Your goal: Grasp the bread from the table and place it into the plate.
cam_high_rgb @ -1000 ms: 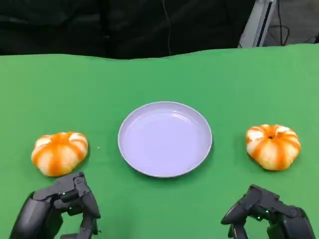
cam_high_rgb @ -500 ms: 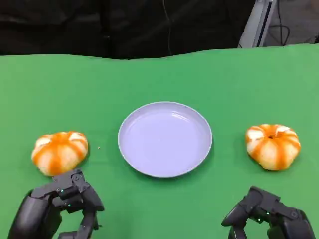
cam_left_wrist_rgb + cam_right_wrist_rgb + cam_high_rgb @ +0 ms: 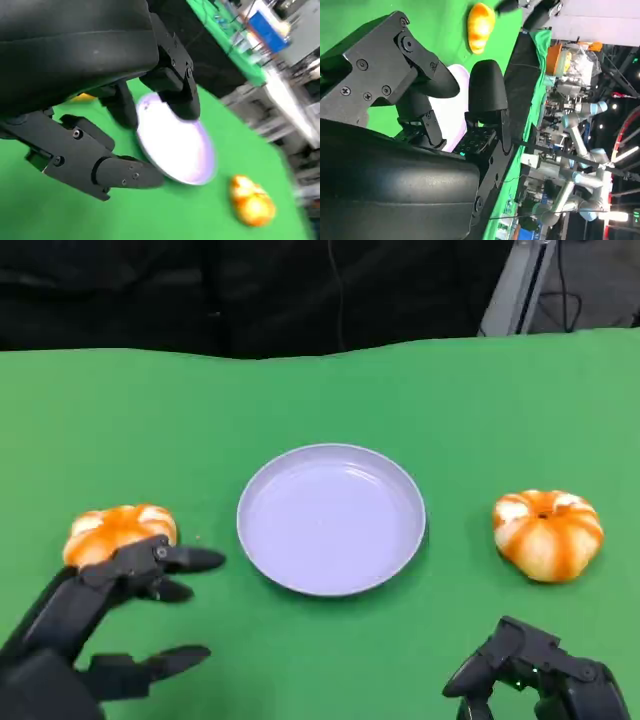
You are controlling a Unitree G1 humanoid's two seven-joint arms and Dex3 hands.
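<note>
green cloth table [image 3: 320, 400], dark room behind; lilac plate [image 3: 331, 519] between 2 breads. left hand [image 3: 95, 615] fingers spread, holding nothing; right hand [image 3: 535, 675] fingers curled in, holding nothing.

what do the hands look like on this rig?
Both hands, left and right, are matte black: a rounded smooth shell at the back, and angular segmented fingers with visible screws at the links. Small green lights glow on the right one.
</note>
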